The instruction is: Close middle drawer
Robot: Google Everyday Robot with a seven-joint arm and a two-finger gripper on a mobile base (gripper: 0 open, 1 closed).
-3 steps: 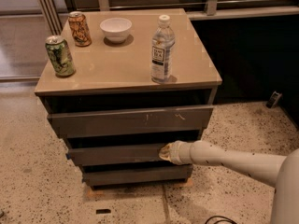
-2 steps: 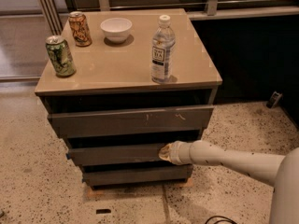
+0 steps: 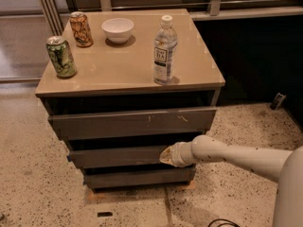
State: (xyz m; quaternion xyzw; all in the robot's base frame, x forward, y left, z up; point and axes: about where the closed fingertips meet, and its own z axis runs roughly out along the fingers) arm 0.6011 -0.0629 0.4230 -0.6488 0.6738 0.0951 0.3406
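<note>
The gripper (image 3: 166, 156) sits against the right end of the middle drawer (image 3: 116, 157), which stands slightly out (claw clenched). Above it the scratched top drawer (image 3: 132, 122) juts out; farther back, a water bottle (image 3: 165, 51) stands upright on the cabinet top (image 3: 118, 72).

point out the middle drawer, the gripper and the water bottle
middle drawer (image 3: 113, 157): camera view, bare front face
gripper (image 3: 166, 156): camera view, tip at the drawer's front
water bottle (image 3: 162, 56): camera view, its label
</note>
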